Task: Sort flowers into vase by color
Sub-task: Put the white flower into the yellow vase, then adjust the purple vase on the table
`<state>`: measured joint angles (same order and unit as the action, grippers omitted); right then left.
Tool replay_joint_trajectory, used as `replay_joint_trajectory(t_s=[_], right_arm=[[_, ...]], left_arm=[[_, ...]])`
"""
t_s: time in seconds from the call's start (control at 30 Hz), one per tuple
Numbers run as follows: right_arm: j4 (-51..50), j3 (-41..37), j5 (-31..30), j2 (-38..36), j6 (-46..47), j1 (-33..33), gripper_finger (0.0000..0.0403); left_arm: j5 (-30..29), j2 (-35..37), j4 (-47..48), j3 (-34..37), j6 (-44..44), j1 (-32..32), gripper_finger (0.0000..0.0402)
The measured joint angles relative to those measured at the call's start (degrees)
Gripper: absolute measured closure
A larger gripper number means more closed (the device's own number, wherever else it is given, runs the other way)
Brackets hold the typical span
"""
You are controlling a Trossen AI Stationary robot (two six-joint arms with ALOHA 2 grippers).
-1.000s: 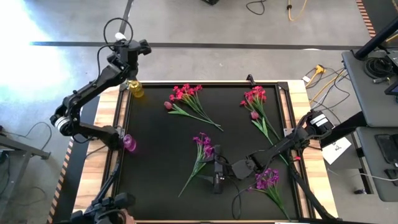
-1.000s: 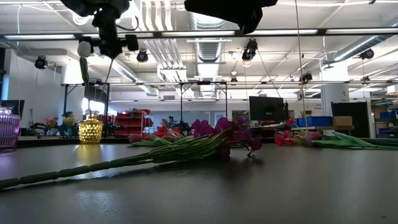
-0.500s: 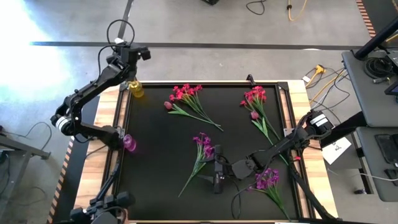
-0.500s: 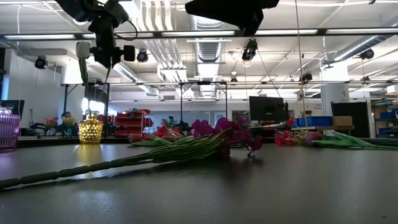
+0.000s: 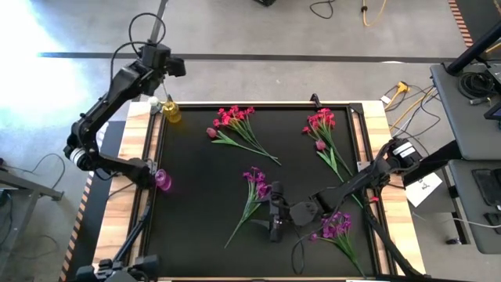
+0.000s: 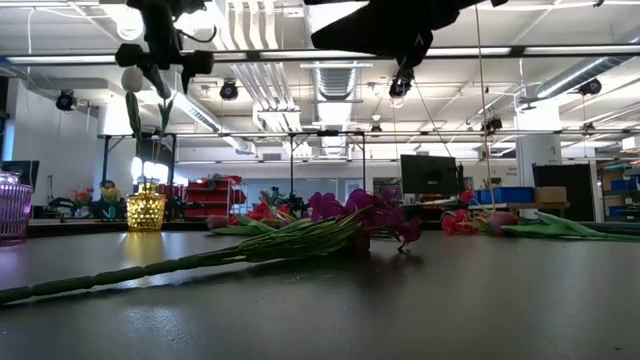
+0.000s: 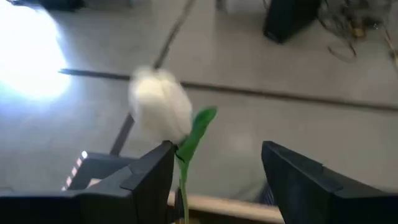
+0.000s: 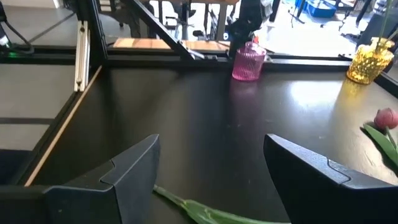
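My left gripper (image 5: 159, 64) is open, high above the yellow vase (image 5: 172, 113) at the table's far left corner. A white tulip (image 7: 160, 106) with a green leaf stands up from that vase (image 6: 145, 207), its head (image 6: 132, 78) just below and beside the fingers. My right gripper (image 5: 272, 215) is open and low over the table's near middle. It is beside a purple bunch (image 5: 252, 196), whose green stem (image 8: 205, 213) lies on the table between the fingers. Two red-pink bunches (image 5: 235, 121) (image 5: 322, 125), a pink bud (image 5: 211, 133) and a second purple bunch (image 5: 337, 227) lie on the black mat. My left gripper is open above the white tulip. The tulip's stem (image 7: 181, 186) runs close beside one finger (image 7: 155, 171); I cannot tell whether they touch.
A pink ribbed vase (image 5: 163, 180) stands at the mat's left edge and also shows in the right wrist view (image 8: 249, 62). Wooden strips border the black mat on both sides. Bare mat lies between the bunches and the left edge.
My left gripper has stayed above the yellow vase. The white tulip has stayed standing where it was.
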<state>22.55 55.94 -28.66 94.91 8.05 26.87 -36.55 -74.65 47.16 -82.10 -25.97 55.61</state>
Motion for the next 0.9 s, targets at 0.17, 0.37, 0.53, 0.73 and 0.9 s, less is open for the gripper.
replay_joint_trajectory(t_s=[0.17,0.37,0.53,0.73,0.9], right_arm=[[-1.5,0.0,0.0,0.0,1.5,-0.5,0.0126],[-3.1,0.0,0.1,-0.2,1.4,-1.2,0.0125],[-6.7,0.0,0.0,-0.3,4.1,-4.9,0.0133],[-12.1,0.0,0.1,0.0,7.0,-11.5,0.0143],[-16.0,0.0,1.5,0.9,8.6,-16.2,0.0150]], left_arm=[[6.0,0.0,7.7,-2.6,0.2,0.0,0.0170],[13.0,0.7,13.0,-2.6,2.9,-0.1,0.0170],[21.5,3.3,14.3,-3.8,7.7,-1.0,0.0173],[29.0,10.9,14.3,-3.7,10.4,-7.5,0.0186],[29.3,20.2,13.2,-0.8,9.3,-20.2,0.0195]])
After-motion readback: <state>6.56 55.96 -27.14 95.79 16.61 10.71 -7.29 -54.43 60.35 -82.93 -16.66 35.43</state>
